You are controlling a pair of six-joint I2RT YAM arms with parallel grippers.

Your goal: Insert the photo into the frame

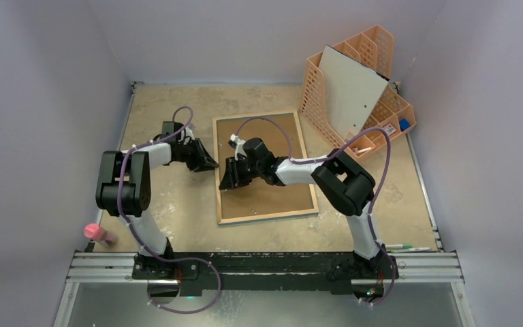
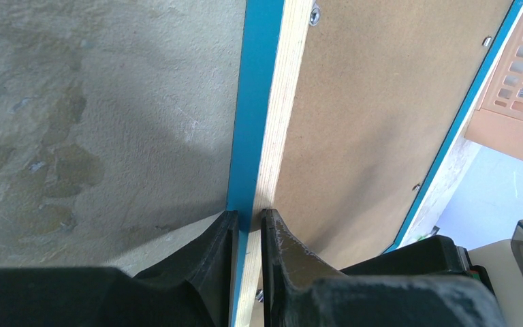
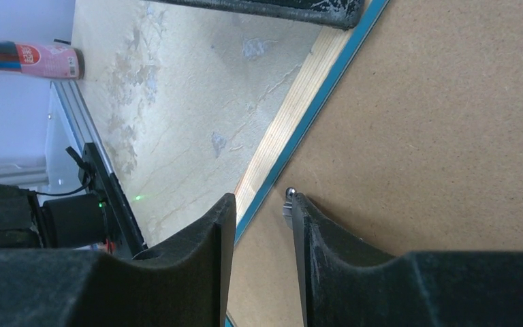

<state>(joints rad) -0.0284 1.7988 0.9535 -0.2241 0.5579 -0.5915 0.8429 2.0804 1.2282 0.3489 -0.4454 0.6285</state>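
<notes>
The frame (image 1: 265,216) lies back-up in the middle of the table, its light wood rim around the brown hardboard backing (image 1: 272,191). My left gripper (image 1: 211,163) is at the frame's left edge. In the left wrist view its jaws (image 2: 248,216) are closed on the blue and wood rim (image 2: 272,102). My right gripper (image 1: 226,178) is over the same left edge, a little nearer. In the right wrist view it (image 3: 262,201) is open across the rim (image 3: 293,116), one finger against a small metal tab (image 3: 288,197) on the backing (image 3: 436,136). The photo is not in view.
An orange lattice organiser (image 1: 381,102) at the back right holds a grey-white board (image 1: 351,88). A pink bottle (image 1: 99,234) stands at the near left, also in the right wrist view (image 3: 24,56). Pens (image 1: 408,247) lie at the near right edge.
</notes>
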